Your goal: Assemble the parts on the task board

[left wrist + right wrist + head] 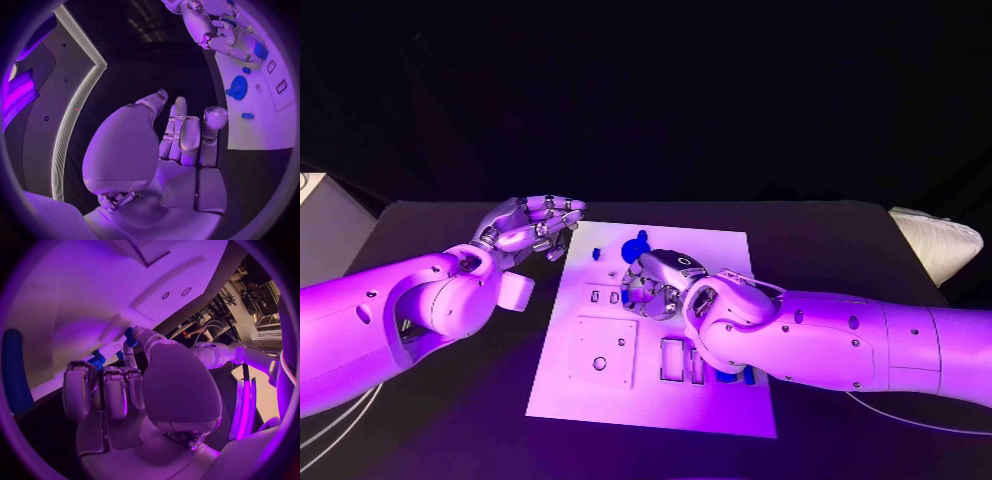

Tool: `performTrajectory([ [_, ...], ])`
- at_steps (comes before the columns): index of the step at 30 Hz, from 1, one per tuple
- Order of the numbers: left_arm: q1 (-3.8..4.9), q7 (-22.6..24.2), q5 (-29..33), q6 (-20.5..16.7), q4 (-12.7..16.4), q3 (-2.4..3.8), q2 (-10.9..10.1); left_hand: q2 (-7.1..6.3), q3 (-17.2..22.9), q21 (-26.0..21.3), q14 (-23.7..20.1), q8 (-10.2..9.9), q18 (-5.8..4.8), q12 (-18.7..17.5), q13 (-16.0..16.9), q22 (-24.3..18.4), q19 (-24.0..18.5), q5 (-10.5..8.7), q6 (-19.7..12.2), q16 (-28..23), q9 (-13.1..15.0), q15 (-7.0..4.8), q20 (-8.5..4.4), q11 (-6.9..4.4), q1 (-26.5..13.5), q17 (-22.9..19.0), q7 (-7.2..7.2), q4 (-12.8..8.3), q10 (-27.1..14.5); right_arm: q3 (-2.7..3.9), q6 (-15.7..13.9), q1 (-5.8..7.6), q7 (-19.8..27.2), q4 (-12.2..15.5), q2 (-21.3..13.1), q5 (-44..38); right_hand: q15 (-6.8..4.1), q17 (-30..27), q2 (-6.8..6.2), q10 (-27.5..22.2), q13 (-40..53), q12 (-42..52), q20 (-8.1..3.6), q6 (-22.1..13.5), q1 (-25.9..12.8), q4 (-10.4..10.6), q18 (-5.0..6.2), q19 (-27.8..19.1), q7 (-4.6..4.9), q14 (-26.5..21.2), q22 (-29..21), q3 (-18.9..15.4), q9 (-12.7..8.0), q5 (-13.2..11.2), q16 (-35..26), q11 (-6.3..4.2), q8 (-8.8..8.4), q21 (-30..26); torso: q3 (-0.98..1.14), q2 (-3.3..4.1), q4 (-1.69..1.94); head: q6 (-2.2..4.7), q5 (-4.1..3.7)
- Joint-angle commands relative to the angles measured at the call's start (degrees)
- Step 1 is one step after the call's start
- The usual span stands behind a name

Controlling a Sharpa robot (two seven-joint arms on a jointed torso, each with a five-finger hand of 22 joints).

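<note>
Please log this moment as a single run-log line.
left robot hand: curled, empty, beside task board | right robot hand: over board, hold unclear | round blue part: on board

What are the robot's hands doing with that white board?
The robot is putting small blue parts onto the white task board. Its right hand reaches over the middle of the board, fingers curled close to a small blue piece; whether it holds it is hard to tell. The left hand hovers beside the board's far corner, holding nothing. A round blue part sits nearby.

Two smooth white arms (401, 300) end in silver jointed hands (531, 228).
</note>
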Motion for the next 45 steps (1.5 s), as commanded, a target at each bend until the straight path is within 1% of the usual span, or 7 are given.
performTrajectory([
  [1,0.02,-0.1,-0.4,1.1,0.1,0.02,0.1,-0.07,0.3,0.4,0.5,0.3,-0.37,0.5,0.1,0.2,0.6,-0.17,-0.5,0.4,0.1,0.05,-0.04,-0.04,-0.6,0.2,-0.06,0.1,-0.5,-0.01,0.1,-0.12,-0.1,0.1,0.1,-1.3,-0.40,13.3,-0.01,5.8,14.8,0.1,-0.29,0.2,-1.0,0.1,-0.46,0.4,-0.11,5.6,7.1,0.4,0.7,-0.1,0.2,-0.50,0.13,0.0,0.04,0.01,0.03,-0.14,0.01],
  [11,0.02,-0.3,-0.5,1.2,0.1,0.01,0.0,-0.08,0.4,0.8,0.9,0.4,-0.49,0.7,0.2,0.8,1.0,-0.17,-0.5,0.7,0.1,0.03,-0.06,-0.05,-0.6,0.8,-0.08,0.0,-0.6,0.00,-0.2,-0.56,-0.4,-0.3,0.5,-1.7,-0.40,13.3,-0.03,5.8,14.8,0.1,-0.29,0.2,-1.1,0.1,-0.45,0.4,-0.12,5.6,7.0,0.4,0.7,-0.1,0.1,-0.50,0.14,-0.1,0.05,0.04,0.04,-0.35,0.12],
  [15,0.02,-0.3,-0.5,1.2,0.1,0.01,0.0,-0.09,0.5,1.0,1.0,0.4,-0.55,0.8,0.2,1.1,1.3,-0.17,-0.5,0.8,0.1,0.02,-0.07,-0.06,-0.6,1.1,-0.09,0.0,-0.6,0.00,-0.3,-0.69,-0.6,-0.3,0.7,-2.0,-0.40,13.3,-0.03,5.8,14.8,0.1,-0.29,0.2,-1.1,0.1,-0.45,0.4,-0.12,5.6,7.0,0.4,0.7,-0.1,0.1,-0.50,0.14,-0.1,0.02,0.00,0.00,-0.48,0.20],
  [21,0.02,-0.4,-0.5,1.3,0.0,0.00,0.0,-0.11,0.5,1.2,1.2,0.4,-0.61,0.9,0.3,1.5,1.5,-0.17,-0.6,1.1,0.1,0.01,-0.08,-0.07,-0.6,1.5,-0.09,0.0,-0.7,0.00,0.0,-0.75,-0.9,-0.6,0.8,-2.2,-0.41,13.2,-0.07,5.7,14.7,0.1,-0.30,0.2,-1.2,0.2,-0.44,0.4,-0.12,5.6,7.0,0.4,0.7,0.0,0.1,-0.50,0.15,-0.1,-0.01,0.01,-0.03,-0.54,0.31],
  [25,0.02,-0.4,-0.5,1.3,0.0,0.00,0.0,-0.11,0.5,1.2,1.2,0.4,-0.61,0.9,0.3,1.5,1.5,-0.17,-0.6,1.1,0.1,0.01,-0.08,-0.07,-0.6,1.5,-0.09,0.0,-0.7,0.01,0.3,-0.79,-1.1,-0.7,0.8,-2.3,-0.41,13.1,-0.16,5.7,14.7,0.0,-0.30,0.1,-1.4,0.2,-0.41,0.3,-0.12,5.5,6.9,0.4,0.7,0.0,0.1,-0.50,0.16,-0.2,0.02,-0.01,-0.03,-0.65,0.27],
  [37,0.02,-0.4,-0.5,1.4,-0.1,-0.02,-0.1,-0.15,0.6,1.4,1.4,0.5,-0.66,1.0,0.3,1.7,1.8,-0.17,-0.6,1.2,0.1,0.00,-0.10,-0.07,-0.6,1.8,-0.10,0.0,-0.9,0.01,0.9,-0.83,-1.3,-0.8,0.8,-2.5,-0.27,12.9,-1.22,5.3,14.2,-0.6,-0.23,-0.8,-2.6,0.3,-0.27,0.0,0.18,5.5,6.5,0.2,0.6,-0.1,0.0,-0.28,-0.11,-0.9,0.06,-0.03,-0.07,-0.78,0.26],
  [45,0.02,-0.5,-0.7,1.5,-0.1,-0.03,-0.1,-0.22,0.7,2.0,2.0,0.6,-0.89,1.2,0.4,2.9,2.6,-0.17,-0.7,1.8,0.0,-0.01,-0.11,-0.07,-0.7,2.9,-0.10,0.0,-1.1,0.01,0.7,-0.83,-1.4,-0.8,0.8,-2.5,0.08,12.5,-1.83,4.8,13.6,-1.4,0.02,-2.2,-3.5,0.4,-0.13,-0.4,0.71,5.4,6.1,-0.1,0.4,-0.5,-0.1,0.17,-0.65,-1.6,0.06,-0.06,-0.07,-0.81,0.20],
])
